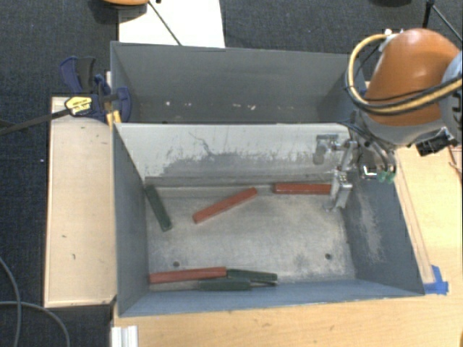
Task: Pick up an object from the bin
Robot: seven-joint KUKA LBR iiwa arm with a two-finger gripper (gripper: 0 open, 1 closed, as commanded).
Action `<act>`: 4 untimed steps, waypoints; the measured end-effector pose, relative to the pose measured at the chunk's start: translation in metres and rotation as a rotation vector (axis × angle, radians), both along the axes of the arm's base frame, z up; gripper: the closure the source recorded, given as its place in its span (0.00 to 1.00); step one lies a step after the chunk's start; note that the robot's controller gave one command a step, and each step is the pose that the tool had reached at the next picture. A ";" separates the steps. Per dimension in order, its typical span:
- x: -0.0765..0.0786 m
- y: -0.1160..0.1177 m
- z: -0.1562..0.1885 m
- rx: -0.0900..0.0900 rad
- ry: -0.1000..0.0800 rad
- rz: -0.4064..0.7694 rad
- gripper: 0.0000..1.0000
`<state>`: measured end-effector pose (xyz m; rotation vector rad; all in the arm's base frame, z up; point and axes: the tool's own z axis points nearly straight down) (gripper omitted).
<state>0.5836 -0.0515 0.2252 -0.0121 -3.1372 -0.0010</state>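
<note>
The bin (231, 85) is grey metal, with sloping walls that run down to a flat floor (289, 241). The floor is dull and scuffed, and pale scratches and a whitish smear run along the lower part of the back wall. Few things lie on the floor, and most of it is bare. The gripper (338, 192) hangs in the back right corner, under the arm's orange cover (412, 63) and looped cables (356, 63), close to where the back and right walls meet. Its tip is at the right end of a short red bar (300, 189) that lies flat along the foot of the back wall. I cannot tell whether it touches that bar, nor whether the gripper is open or closed on anything. Just left of that bar a longer reddish-brown bar (224, 205) lies tilted, its left end nearer the front. A single dark green bar (158, 208) rests at the foot of the left wall. Along the front wall lie a front red bar (188, 275) and, at its right end, a pair of dark green bars (242, 275) lying close together. The middle of the floor and its front right part are open, well apart from every bar. The gripper has walls near it at the back and right, and free room to the left and front.
</note>
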 end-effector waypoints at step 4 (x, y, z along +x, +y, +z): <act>-0.003 0.061 -0.102 0.000 -0.014 0.038 0.00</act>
